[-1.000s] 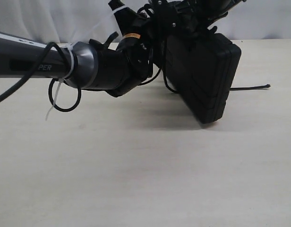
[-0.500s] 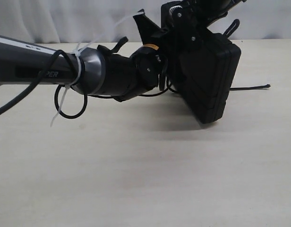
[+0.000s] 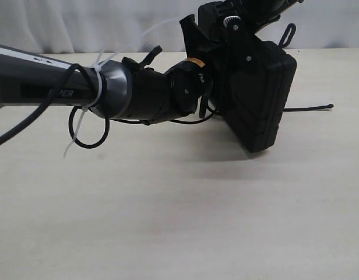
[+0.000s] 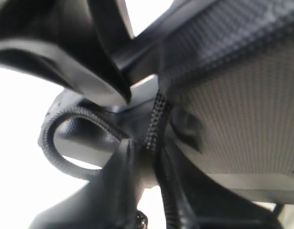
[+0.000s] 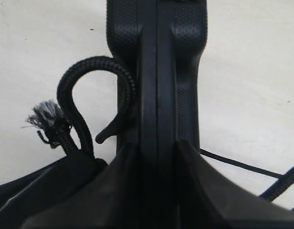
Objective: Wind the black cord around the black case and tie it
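The black case (image 3: 258, 93) hangs tilted above the table, with its lower corner close to the surface. My right gripper (image 5: 156, 160) is shut on its edge from above. The case (image 5: 156, 57) shows edge-on in the right wrist view, and the black cord (image 5: 82, 76) loops beside it with a frayed end (image 5: 44, 117). My left gripper (image 4: 154, 160) is pressed against the case's (image 4: 242, 114) upper left side, shut on a braided strand of the cord (image 4: 156, 117). One cord end (image 3: 316, 108) lies on the table to the right of the case.
The left arm (image 3: 63, 87) stretches across the left half of the exterior view, carrying cable loops and white zip ties (image 3: 80, 125). The pale table (image 3: 168, 221) extends toward the front. A light curtain hangs behind.
The left arm has pushed to the right toward the case, and its wrist has turned and dipped slightly against the case's upper left. The case and right gripper have stayed put.
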Controlling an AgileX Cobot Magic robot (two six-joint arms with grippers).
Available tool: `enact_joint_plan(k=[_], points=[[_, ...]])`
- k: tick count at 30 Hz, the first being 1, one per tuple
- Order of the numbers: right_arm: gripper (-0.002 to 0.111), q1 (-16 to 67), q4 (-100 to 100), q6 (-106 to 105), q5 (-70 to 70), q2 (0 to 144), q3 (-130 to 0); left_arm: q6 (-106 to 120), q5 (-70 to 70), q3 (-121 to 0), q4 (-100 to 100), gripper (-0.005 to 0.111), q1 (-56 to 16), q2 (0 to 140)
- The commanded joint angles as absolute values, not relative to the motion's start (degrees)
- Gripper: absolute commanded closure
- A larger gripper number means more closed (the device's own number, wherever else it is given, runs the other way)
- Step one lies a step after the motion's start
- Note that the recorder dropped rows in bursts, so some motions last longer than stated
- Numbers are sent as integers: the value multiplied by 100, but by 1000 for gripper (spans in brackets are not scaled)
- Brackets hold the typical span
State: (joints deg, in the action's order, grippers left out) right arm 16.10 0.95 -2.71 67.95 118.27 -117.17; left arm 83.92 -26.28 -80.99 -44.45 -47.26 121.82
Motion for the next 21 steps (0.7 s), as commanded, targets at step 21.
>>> enact_joint_plan(k=[21], points=[[104,1608,-67,-324,6996,11929,-11625,10075,-1864,-8144,-6757,53,-4741,11772]])
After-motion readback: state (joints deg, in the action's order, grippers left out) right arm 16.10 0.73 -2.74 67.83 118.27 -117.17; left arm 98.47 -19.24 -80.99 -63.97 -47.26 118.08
